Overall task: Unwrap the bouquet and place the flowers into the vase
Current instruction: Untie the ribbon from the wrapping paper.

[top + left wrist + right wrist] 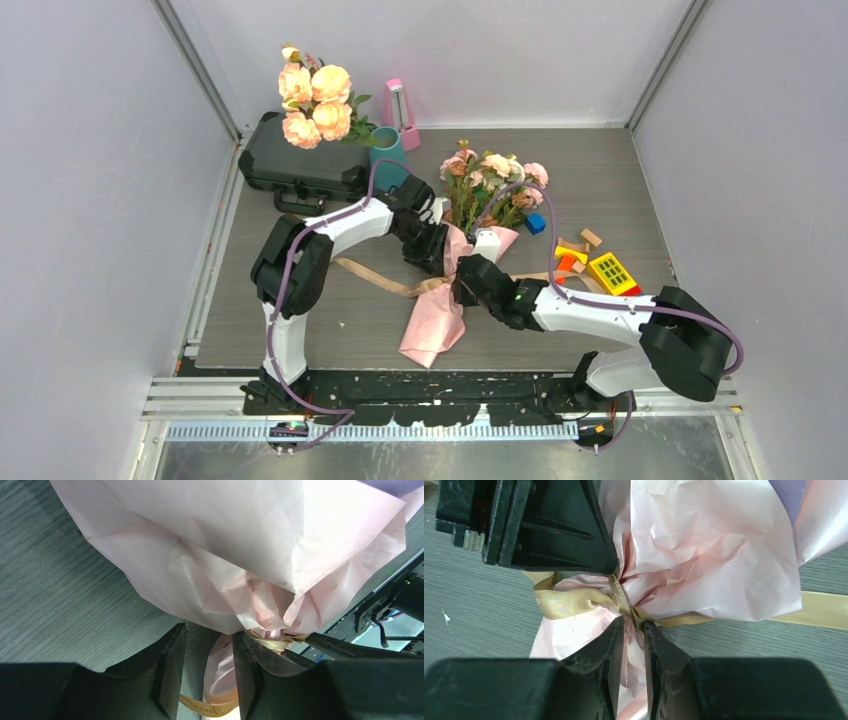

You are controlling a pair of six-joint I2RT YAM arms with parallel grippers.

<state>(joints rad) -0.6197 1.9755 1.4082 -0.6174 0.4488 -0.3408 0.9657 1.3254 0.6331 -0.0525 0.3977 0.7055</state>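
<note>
this is looking like a robot lab cell. plain grey walls are closing in a small bench on three sides, metal posts are running up the corners, and two arms are sitting bolted to a rail at the near edge, purple cables trailing off them. odd props are lying together: a bouquet, toy blocks, a black case.

Two flower bunches — one wrapped bouquet, one peach-rose bunch — plus one vase, one black case.
</note>
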